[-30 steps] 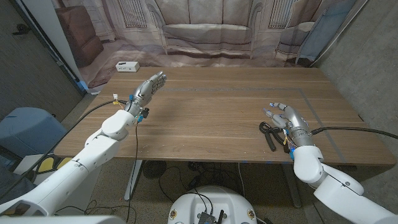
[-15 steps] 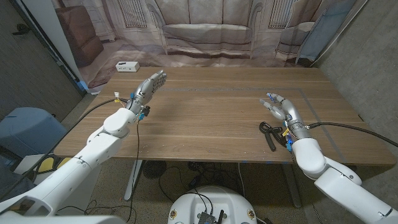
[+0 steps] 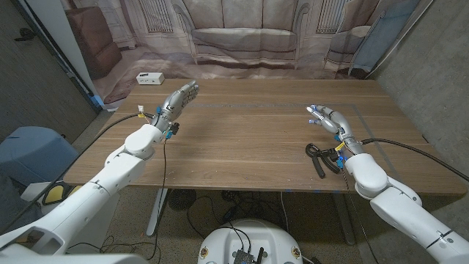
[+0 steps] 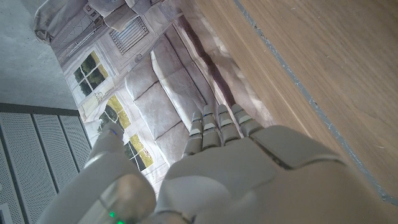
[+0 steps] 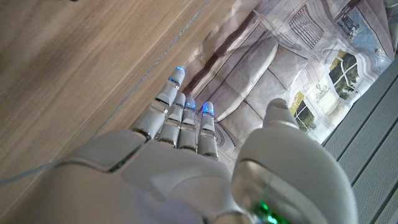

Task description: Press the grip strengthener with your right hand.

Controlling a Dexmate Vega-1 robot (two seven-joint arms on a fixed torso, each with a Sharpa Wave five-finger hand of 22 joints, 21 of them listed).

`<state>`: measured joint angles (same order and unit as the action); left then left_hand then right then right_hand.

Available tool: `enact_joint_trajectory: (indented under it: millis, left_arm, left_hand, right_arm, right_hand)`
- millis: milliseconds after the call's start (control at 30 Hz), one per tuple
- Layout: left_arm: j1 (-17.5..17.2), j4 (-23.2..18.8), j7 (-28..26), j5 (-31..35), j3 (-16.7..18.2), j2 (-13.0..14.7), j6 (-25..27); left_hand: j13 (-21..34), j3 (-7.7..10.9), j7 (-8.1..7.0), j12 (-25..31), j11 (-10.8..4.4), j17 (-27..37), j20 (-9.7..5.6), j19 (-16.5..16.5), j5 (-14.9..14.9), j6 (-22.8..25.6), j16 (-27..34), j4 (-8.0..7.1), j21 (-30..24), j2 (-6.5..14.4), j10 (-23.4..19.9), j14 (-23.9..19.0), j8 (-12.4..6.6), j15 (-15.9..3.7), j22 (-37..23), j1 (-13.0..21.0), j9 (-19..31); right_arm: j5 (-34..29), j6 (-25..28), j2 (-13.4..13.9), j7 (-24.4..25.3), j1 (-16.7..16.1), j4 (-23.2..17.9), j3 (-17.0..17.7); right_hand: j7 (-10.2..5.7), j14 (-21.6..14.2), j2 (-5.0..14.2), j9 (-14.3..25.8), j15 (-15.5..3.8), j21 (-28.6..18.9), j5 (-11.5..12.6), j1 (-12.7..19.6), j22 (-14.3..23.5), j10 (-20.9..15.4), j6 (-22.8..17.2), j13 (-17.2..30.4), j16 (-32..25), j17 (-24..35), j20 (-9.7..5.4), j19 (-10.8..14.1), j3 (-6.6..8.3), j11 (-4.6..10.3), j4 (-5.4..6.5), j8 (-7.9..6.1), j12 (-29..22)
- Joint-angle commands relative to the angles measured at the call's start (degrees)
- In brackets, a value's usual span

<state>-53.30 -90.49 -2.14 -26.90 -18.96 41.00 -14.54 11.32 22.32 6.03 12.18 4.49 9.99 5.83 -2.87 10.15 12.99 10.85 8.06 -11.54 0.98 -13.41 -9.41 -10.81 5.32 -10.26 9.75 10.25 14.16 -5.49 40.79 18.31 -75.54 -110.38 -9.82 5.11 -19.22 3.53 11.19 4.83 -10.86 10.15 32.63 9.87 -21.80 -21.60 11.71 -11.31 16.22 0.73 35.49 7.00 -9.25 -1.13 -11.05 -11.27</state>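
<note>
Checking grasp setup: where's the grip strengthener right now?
Head view: the grip strengthener lies on the table near its front edge on the robot's right side, just beside the right wrist, nearer the robot than the raised, open right hand.

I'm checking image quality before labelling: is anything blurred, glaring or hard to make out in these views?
Head view: even, soft light, no glare; the black grip strengthener is small and partly hidden by the right hand. Left wrist view: the left hand is close and soft-focused. Right wrist view: the hand's back looks blurred, the wood grain sharper.
</note>
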Motion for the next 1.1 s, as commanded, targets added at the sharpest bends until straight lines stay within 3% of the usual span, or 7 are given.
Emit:
enact_joint_trajectory:
  millis: [33,267,600,733,900,1100]
  left_arm:
    - [-2.44,-3.30,-1.08,0.08,0.69,1.27,0.71]
    - [-3.59,-5.67,-2.62,0.48,1.43,2.31,2.47]
    - [-3.62,-6.46,-2.67,1.52,1.55,2.76,2.33]
    - [-4.29,-6.37,-2.89,1.27,1.87,2.64,1.92]
    - [-4.75,-6.17,-3.02,1.25,2.11,2.49,1.29]
    - [-4.73,-5.92,-3.01,1.34,2.00,2.06,0.84]
  left_hand:
    - [0.28,0.42,0.20,0.06,0.28,0.26,-0.15,-0.08,-0.05,-0.02,-0.19,-0.05,0.16,-0.15,0.09,0.09,0.01,-0.02,-0.11,0.50,0.18]
    - [0.28,0.41,0.30,0.05,0.30,0.26,-0.23,-0.01,-0.05,-0.03,-0.20,-0.06,0.18,-0.15,0.13,0.17,0.01,0.07,-0.11,0.49,0.17]
    - [0.28,0.39,0.36,-0.05,0.35,0.27,-0.40,0.23,-0.06,-0.24,-0.31,-0.08,0.26,-0.16,0.41,0.56,0.08,0.04,-0.11,0.48,0.17]
    - [0.28,0.38,0.34,-0.02,0.35,0.27,-0.41,0.27,-0.06,-0.25,-0.31,-0.09,0.27,-0.17,0.34,0.60,0.08,0.04,-0.11,0.47,0.17]
    - [0.28,0.37,0.32,-0.02,0.34,0.27,-0.41,0.29,-0.06,-0.24,-0.29,-0.09,0.27,-0.18,0.36,0.61,0.06,0.06,-0.11,0.47,0.17]
    - [0.28,0.36,0.31,0.00,0.33,0.27,-0.42,0.31,-0.06,-0.15,-0.26,-0.10,0.26,-0.18,0.35,0.60,0.02,0.08,-0.10,0.46,0.17]
  right_arm:
    - [8.26,-8.16,-1.22,-6.62,4.37,6.65,-1.30]
    - [11.74,-11.71,-1.70,-11.55,7.62,11.17,-3.00]
    - [15.63,-12.68,-1.69,-14.55,9.38,13.93,-4.16]
    - [16.54,-11.64,-1.12,-15.07,9.74,13.97,-4.62]
    - [17.97,-11.30,-0.49,-16.27,10.15,14.34,-4.80]
    - [19.05,-10.76,0.42,-17.00,10.28,14.35,-4.77]
  right_hand:
    - [0.26,0.62,-0.22,0.03,-0.06,0.17,-0.08,-1.25,0.09,0.35,-0.28,0.11,-0.12,0.02,0.33,-0.86,-0.66,-0.04,0.11,-0.11,0.16]
    - [0.32,0.94,-0.48,0.01,0.00,0.31,-0.10,-2.02,0.09,0.51,-0.20,0.07,-0.07,-0.04,0.56,-1.48,-1.00,-0.03,0.34,-0.10,0.17]
    - [-0.90,3.56,-1.22,-0.08,0.08,1.07,0.01,-5.20,0.10,1.93,0.63,-0.07,0.41,-0.35,2.06,-6.45,-2.30,0.06,1.30,0.04,0.32]
    - [-1.25,5.18,-1.50,-0.13,0.09,1.30,0.13,-6.30,0.11,2.25,0.48,-0.13,0.57,-0.61,2.13,-10.04,-2.73,0.29,1.42,-0.10,0.21]
    - [-1.92,9.20,-1.63,-0.19,-0.25,1.47,0.34,-6.88,0.07,4.28,0.89,-0.21,0.96,-1.30,1.55,-17.08,-2.89,0.62,0.89,0.00,0.48]
    - [-2.02,11.63,-1.72,-0.22,-0.34,1.33,0.40,-7.31,0.05,6.34,1.61,-0.24,0.99,-1.74,0.79,-20.93,-3.01,0.67,0.58,0.16,0.71]
